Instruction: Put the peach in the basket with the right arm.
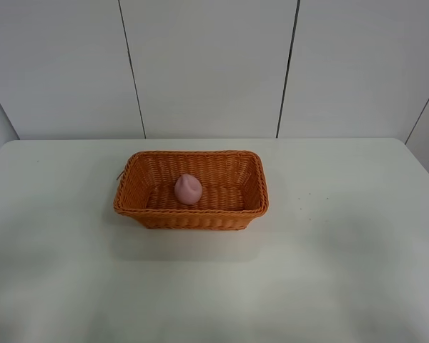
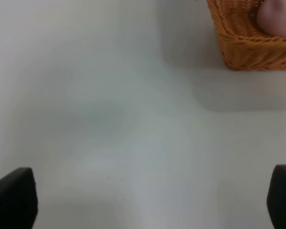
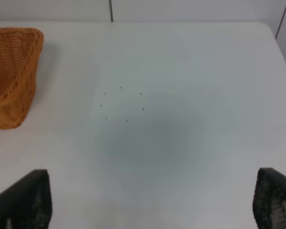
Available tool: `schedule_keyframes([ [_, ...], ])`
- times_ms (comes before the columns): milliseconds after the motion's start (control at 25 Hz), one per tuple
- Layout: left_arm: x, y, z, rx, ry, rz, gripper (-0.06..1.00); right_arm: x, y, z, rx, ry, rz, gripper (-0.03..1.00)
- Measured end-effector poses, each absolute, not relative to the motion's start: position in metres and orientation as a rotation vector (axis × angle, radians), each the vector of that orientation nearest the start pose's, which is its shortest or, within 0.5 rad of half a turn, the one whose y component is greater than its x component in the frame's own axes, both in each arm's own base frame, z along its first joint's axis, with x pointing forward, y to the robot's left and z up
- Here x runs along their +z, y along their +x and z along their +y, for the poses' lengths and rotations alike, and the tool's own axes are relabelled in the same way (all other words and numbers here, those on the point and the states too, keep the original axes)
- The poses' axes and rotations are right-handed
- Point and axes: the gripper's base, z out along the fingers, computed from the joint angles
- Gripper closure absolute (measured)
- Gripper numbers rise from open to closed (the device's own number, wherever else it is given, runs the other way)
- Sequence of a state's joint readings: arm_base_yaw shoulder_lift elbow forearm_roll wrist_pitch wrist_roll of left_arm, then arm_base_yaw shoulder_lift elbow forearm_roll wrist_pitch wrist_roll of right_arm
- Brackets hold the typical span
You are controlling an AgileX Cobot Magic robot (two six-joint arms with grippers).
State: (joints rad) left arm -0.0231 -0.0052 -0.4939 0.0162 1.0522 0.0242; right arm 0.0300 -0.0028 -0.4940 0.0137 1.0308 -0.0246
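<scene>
The pink peach [image 1: 188, 189] lies inside the orange wicker basket [image 1: 151, 212], left of its middle, on the white table. Neither arm shows in the high view. In the left wrist view the basket's corner [image 2: 243, 50] and part of the peach [image 2: 277, 18] appear at one edge; my left gripper [image 2: 148, 198] is open, its two black fingertips [image 2: 13, 195] far apart over bare table. In the right wrist view my right gripper [image 3: 150, 200] is open too, fingertips [image 3: 24, 200] wide apart and holding nothing, with the basket's end [image 3: 12, 71] off to one side.
The white table [image 1: 343, 236] stretches around the basket, with a few small dark specks [image 3: 121, 105] on it right of the basket. A panelled white wall [image 1: 214, 64] stands behind the table's far edge.
</scene>
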Motion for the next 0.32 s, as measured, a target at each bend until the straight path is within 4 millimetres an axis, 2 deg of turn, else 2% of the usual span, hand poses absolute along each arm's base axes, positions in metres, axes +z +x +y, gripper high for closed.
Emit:
schedule_keyframes([
  [320, 0.2763, -0.0046, 0.0014, 0.020, 0.048, 2.036, -0.04, 0.2780, -0.0034, 0.0010, 0.020, -0.054, 2.017, 0.31],
])
